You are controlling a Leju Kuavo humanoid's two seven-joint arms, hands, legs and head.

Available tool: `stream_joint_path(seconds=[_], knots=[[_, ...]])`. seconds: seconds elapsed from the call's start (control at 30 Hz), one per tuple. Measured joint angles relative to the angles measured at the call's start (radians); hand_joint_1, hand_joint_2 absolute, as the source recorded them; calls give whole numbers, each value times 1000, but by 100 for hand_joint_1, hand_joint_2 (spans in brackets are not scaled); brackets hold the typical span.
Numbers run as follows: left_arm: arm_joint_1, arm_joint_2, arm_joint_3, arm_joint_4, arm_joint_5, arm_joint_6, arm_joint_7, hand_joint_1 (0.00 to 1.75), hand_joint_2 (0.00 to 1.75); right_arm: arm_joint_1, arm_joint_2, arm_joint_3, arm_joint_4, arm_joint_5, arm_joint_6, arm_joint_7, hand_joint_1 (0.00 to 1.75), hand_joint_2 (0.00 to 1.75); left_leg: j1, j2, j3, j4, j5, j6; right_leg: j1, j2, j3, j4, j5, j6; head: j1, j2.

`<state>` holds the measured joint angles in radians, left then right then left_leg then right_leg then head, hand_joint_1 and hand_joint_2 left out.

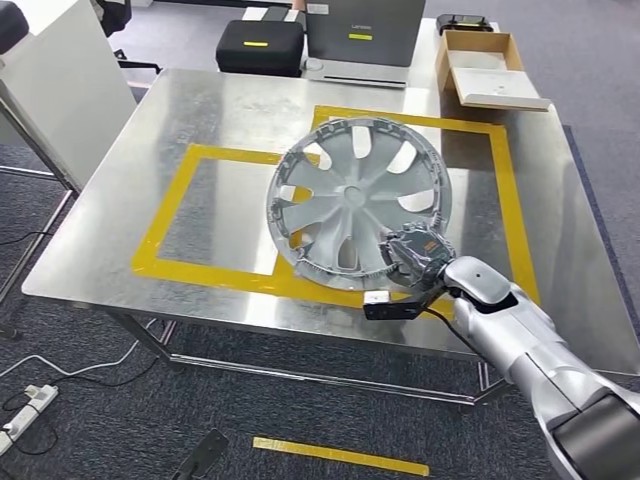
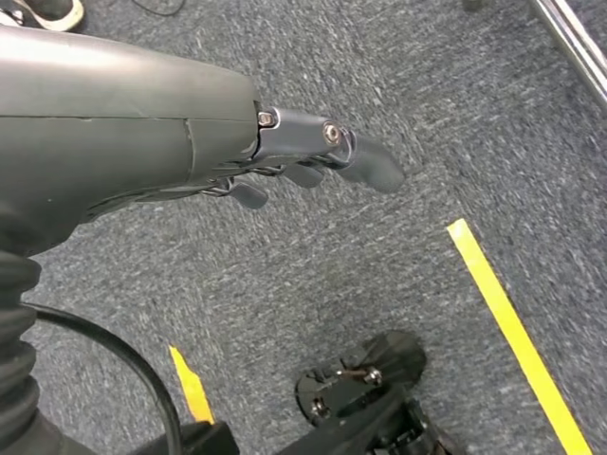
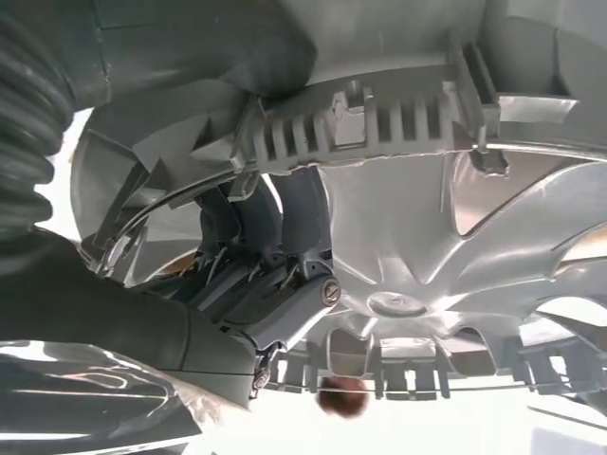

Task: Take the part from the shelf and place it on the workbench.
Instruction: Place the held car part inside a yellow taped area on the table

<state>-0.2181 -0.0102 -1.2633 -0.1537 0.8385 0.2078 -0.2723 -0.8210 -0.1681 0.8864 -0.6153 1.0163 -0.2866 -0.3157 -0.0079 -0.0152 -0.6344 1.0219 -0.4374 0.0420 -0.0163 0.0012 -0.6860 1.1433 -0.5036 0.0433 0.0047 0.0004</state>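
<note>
a large steel workbench (image 1: 226, 130) fills the middle of the head view, its shiny top marked with a yellow tape rectangle (image 1: 173, 215). grey carpet (image 1: 90, 400) lies beneath and around it, with a short yellow tape strip (image 1: 340, 455) on the floor near the robot.

a silver plastic wheel cover (image 1: 358, 195), round with spokes and cut-outs, sits over the right half of the taped rectangle, its near edge crossing the near tape line. whether it rests flat on the steel or is slightly lifted cannot be told.

the silver right arm (image 1: 528, 350) reaches in from the near right. the right hand (image 1: 411, 255) grips the cover at its near right rim; in the right wrist view the dark fingers (image 3: 301, 213) hook through an opening and wrap the ribbed inner edge of the cover (image 3: 430, 227).

at the far edge, an open cardboard box (image 1: 483, 65) sits at the right corner, with a grey laptop (image 1: 362, 40) and a black case (image 1: 260, 45) behind the bench.

the left hand (image 2: 315, 156) hangs over the carpet, fingers loosely extended, holding nothing.
</note>
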Motion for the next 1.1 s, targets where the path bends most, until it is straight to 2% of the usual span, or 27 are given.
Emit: stream_joint_path(seconds=[0.03,0.1,0.17,0.27,0.33,0.4,0.43,0.47,0.5,0.57,0.6,0.67,0.73,0.77,0.8,0.83,0.9,0.93,0.97,1.0,1.03,1.07,1.1], knots=[[1,0,1,0,1,-5,-5,0,175,4,-1,-9,18,-3,-6,6,175,175,-3,0,-1,3,-2,-2,2,-1,30,-62,23,-4,0,0],[3,0,2,0,3,-14,-13,0,175,12,-2,-26,47,-10,-20,16,175,175,-5,1,-6,6,-2,-9,6,-3,60,-120,35,-11,-1,0],[5,0,2,0,5,-19,-17,0,175,19,-2,-40,67,-18,-27,24,175,175,-4,3,-8,5,-1,-15,8,-1,63,-123,34,-14,-2,0],[6,0,2,0,5,-22,-17,0,175,23,-2,-46,75,-22,-27,28,175,175,-4,3,-6,5,0,-18,9,0,63,-124,34,-16,-2,0],[7,2,2,0,5,-23,-17,0,175,23,-2,-51,80,-23,-26,30,175,175,-5,3,-7,7,-5,-22,4,-2,67,-130,37,-19,-2,0],[11,5,3,0,6,-30,-20,0,175,32,-2,-81,102,-27,-24,38,175,175,5,5,-66,150,-72,-42,-4,-3,78,-136,38,-27,-5,0],[14,7,4,0,8,-35,-22,0,175,36,-2,-97,113,-27,-23,42,175,175,12,7,-94,216,-96,-51,-6,-2,82,-137,37,-30,-6,0],[17,8,5,0,11,-41,-25,0,175,40,-2,-113,125,-26,-21,46,175,175,20,8,-112,263,-109,-60,-8,-1,86,-137,36,-30,-8,0],[19,10,6,0,13,-47,-29,0,175,41,-2,-120,130,-23,-20,46,131,131,24,8,-90,220,-79,-62,-10,-1,89,-137,35,-28,-8,0],[19,11,10,0,18,-62,-33,0,175,42,-3,-129,137,-17,-19,43,44,44,27,9,-22,85,-25,-65,-12,1,93,-136,31,-18,-9,0],[18,11,12,0,18,-68,-35,0,175,43,-4,-133,141,-14,-20,40,0,0,27,8,2,38,-14,-63,-11,2,93,-136,30,-11,-9,0],[19,11,16,0,19,-73,-39,0,175,47,-6,-139,146,-7,-27,30,0,0,23,7,15,8,-18,-53,-8,4,92,-139,32,2,-10,0],[20,11,18,0,19,-66,-46,0,175,54,-7,-140,147,2,-40,17,0,0,23,8,15,5,-14,-36,-11,5,90,-140,30,13,-9,0],[19,11,19,0,19,-60,-49,0,175,57,-7,-140,147,6,-45,13,0,0,23,9,16,2,-11,-27,-12,4,81,-126,18,16,-8,0],[17,12,20,0,19,-54,-50,0,175,60,-7,-141,148,10,-49,10,0,0,23,10,17,-1,-8,-19,-12,3,63,-91,-4,17,-6,0],[15,12,21,0,19,-50,-51,0,175,63,-7,-141,148,12,-51,8,0,0,22,10,17,-2,-7,-13,-12,3,36,-33,-36,17,-5,0],[15,11,23,0,19,-47,-51,0,175,71,-6,-141,148,14,-53,6,0,0,16,9,16,-2,-7,-5,-9,2,-30,108,-95,14,-4,0],[16,11,24,0,19,-47,-51,0,131,76,-6,-141,149,15,-54,5,0,0,14,8,16,-2,-7,-4,-8,2,-51,153,-105,13,-4,0],[18,11,24,0,19,-46,-51,0,87,80,-6,-141,150,15,-54,6,0,0,12,8,16,-1,-7,-3,-6,2,-56,158,-95,11,-4,0],[18,10,25,0,19,-46,-51,0,44,82,-6,-141,151,15,-55,6,0,0,11,7,16,-1,-7,-3,-5,2,-40,122,-68,8,-4,0],[18,10,26,0,19,-46,-51,0,0,82,-6,-141,152,15,-55,6,0,0,10,6,17,-1,-8,-4,-3,2,-9,58,-32,3,-4,0],[17,10,26,0,19,-45,-51,0,0,81,-6,-142,152,15,-55,6,0,0,6,6,16,1,-9,-6,-1,2,28,-14,-1,-1,-4,0],[16,9,27,0,19,-43,-51,0,0,78,-6,-143,152,16,-56,6,0,0,3,6,14,3,-9,-8,0,1,60,-73,18,-5,-5,0]])
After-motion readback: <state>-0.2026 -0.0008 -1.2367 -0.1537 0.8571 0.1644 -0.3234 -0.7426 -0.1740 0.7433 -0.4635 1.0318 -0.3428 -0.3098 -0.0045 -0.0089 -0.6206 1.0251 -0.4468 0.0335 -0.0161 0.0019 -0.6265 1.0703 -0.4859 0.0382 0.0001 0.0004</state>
